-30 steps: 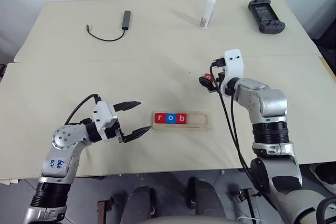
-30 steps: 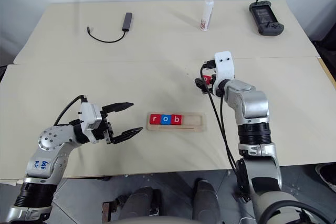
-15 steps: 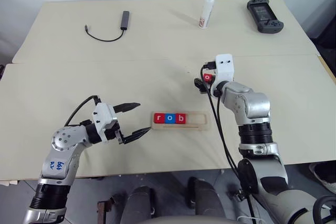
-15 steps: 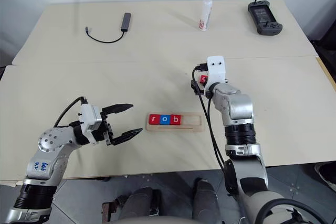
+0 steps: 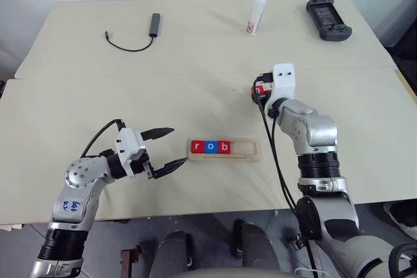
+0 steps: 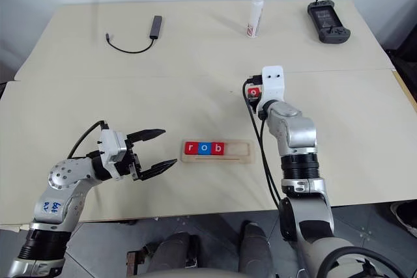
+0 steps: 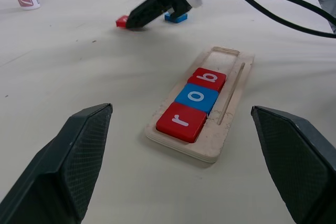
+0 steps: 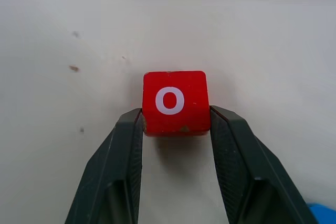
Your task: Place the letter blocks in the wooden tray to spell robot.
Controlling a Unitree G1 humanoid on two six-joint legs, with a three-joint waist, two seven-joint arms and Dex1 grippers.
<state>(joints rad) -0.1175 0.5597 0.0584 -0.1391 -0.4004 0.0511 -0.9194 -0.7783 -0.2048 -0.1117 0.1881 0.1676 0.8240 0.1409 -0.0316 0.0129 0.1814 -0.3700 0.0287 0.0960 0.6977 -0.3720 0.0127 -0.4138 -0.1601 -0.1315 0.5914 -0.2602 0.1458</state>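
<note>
My right gripper (image 8: 176, 124) pinched the red o block (image 8: 175, 102), and the wooden tray (image 5: 254, 150) lay at seven o'clock, its long side running three to nine, nearer my open left gripper (image 5: 167, 148).

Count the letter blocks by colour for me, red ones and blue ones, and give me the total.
Red: 3 – r and b in the wooden tray, o between the right gripper's fingers.
Blue: 2 – o in the tray, one on the table behind the gripper.
Total: 5
</note>
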